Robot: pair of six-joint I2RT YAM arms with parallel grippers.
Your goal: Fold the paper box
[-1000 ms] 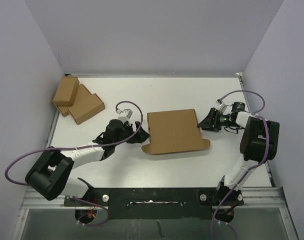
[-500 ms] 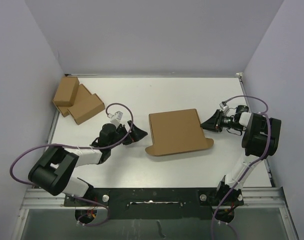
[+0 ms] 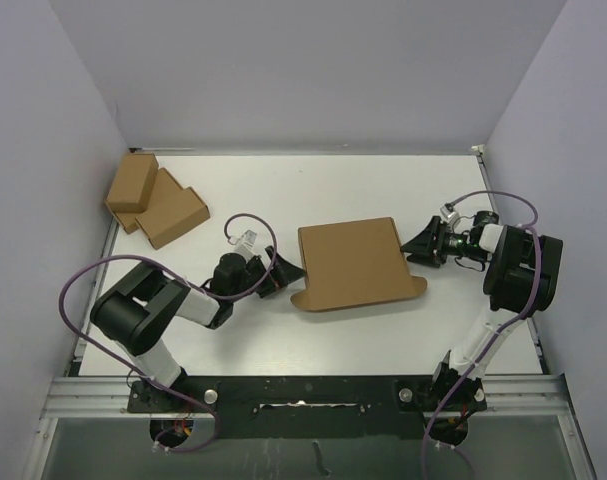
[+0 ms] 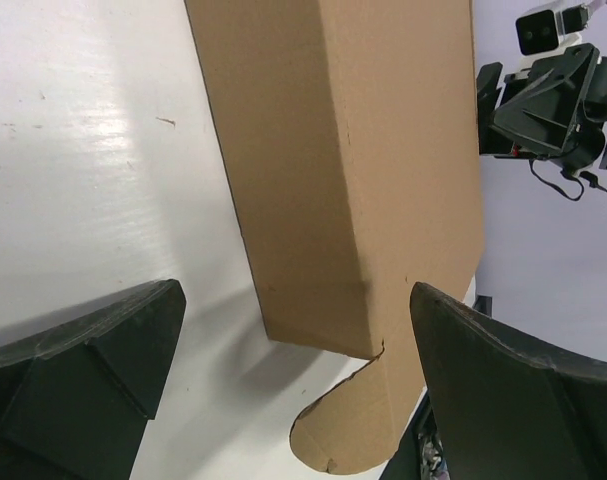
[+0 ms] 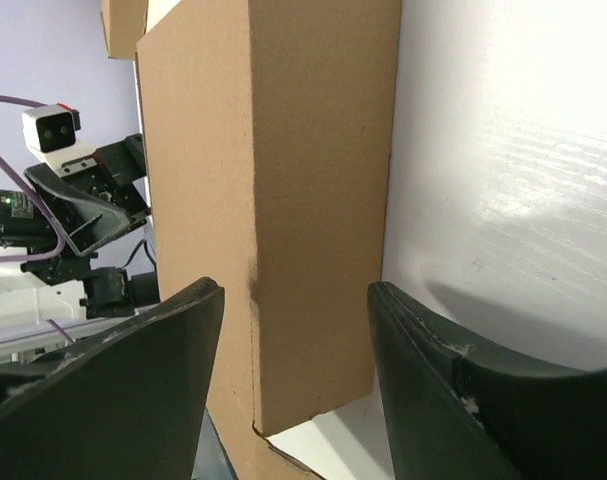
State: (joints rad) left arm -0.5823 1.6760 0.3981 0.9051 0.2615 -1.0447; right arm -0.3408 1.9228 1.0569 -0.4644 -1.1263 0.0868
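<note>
The paper box (image 3: 351, 262) is a shallow brown cardboard mailer, lying closed in the middle of the white table with rounded flap ears sticking out at its near corners. My left gripper (image 3: 283, 270) is open, low at the box's left side, just short of it. In the left wrist view the box wall (image 4: 313, 200) and a rounded ear (image 4: 358, 430) lie ahead between the open fingers. My right gripper (image 3: 418, 243) is open at the box's right side. In the right wrist view the box wall (image 5: 313, 220) stands between the open fingers (image 5: 453, 400).
Three smaller brown cardboard boxes (image 3: 153, 200) lie stacked at the back left of the table. Purple cables loop from both arms. White walls close the table at the back and sides.
The left arm has folded back and its gripper has shifted slightly, still at the box's left side. The right gripper has shifted slightly. The box has barely moved.
</note>
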